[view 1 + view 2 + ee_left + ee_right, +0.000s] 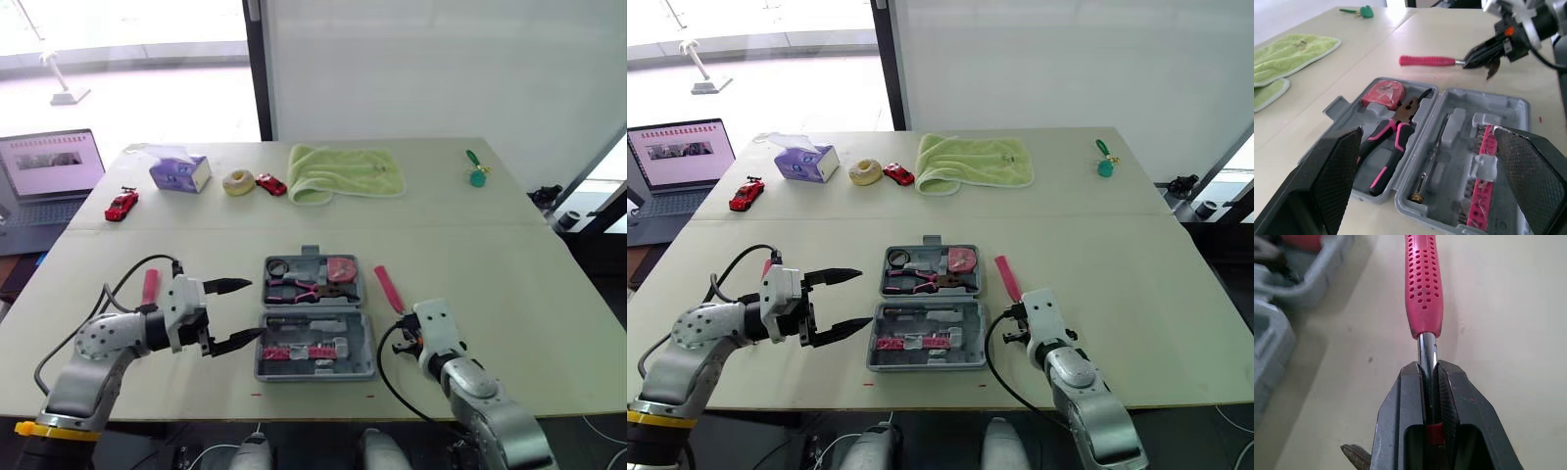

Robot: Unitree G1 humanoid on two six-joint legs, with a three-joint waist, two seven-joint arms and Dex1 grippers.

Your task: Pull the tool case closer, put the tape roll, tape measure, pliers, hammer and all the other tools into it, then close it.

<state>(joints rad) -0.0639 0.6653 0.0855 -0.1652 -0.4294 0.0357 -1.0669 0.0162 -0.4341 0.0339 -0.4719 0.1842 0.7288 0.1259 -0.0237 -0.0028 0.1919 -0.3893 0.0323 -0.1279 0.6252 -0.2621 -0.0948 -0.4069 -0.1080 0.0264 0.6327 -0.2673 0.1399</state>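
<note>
The grey tool case (315, 376) lies open mid-table. Its far half holds pink-handled pliers (299, 286) and a red tape measure (342, 268). The near half holds a screwdriver (1431, 164) and a pink bit strip (1480, 181). A hammer with a pink handle (389, 289) lies on the table just right of the case. My right gripper (1427, 369) is shut on its metal shaft below the handle. My left gripper (253, 309) stands open at the case's left edge, holding nothing. A cream toy doughnut (237, 182) sits far back on the table.
A pink-handled tool (150, 286) lies left of my left arm, partly hidden. At the back are a tissue box (180, 173), two red toy cars (121, 204) (271, 183), a green towel (345, 172) and a green object (476, 174). A laptop (49, 176) stands off the table's left.
</note>
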